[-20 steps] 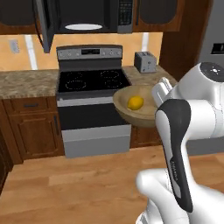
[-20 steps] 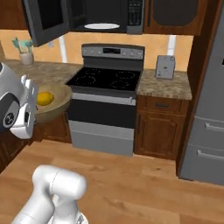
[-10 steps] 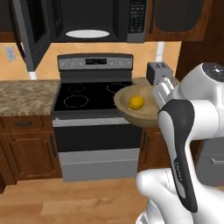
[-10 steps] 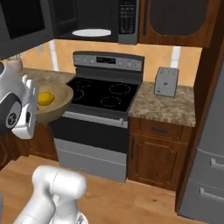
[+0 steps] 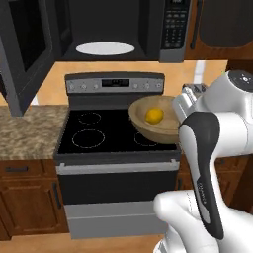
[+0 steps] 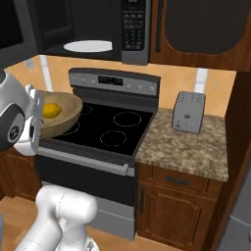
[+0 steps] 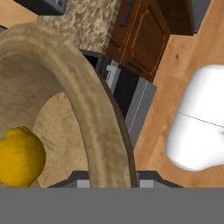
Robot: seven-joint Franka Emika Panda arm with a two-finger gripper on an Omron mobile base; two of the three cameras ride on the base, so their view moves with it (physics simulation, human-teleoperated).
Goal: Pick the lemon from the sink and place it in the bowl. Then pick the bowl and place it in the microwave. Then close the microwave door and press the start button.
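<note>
My gripper is shut on the right rim of the tan wooden bowl and holds it level above the stove's burners. The yellow lemon lies inside the bowl. In the right base view the gripper grips the bowl at its left rim, with the lemon inside. In the hand view the thick rim runs between the fingers, with the lemon at lower left. The microwave hangs above, its door swung open to the left and its white turntable plate bare. The sink is out of view.
A black-topped stove stands below the bowl. A silver toaster sits on the granite counter to the right. More counter lies left of the stove. The keypad is on the microwave's right side.
The base has driven closer to the stove and microwave, so the whole scene has grown and shifted. The bowl with the lemon stays in the gripper.
</note>
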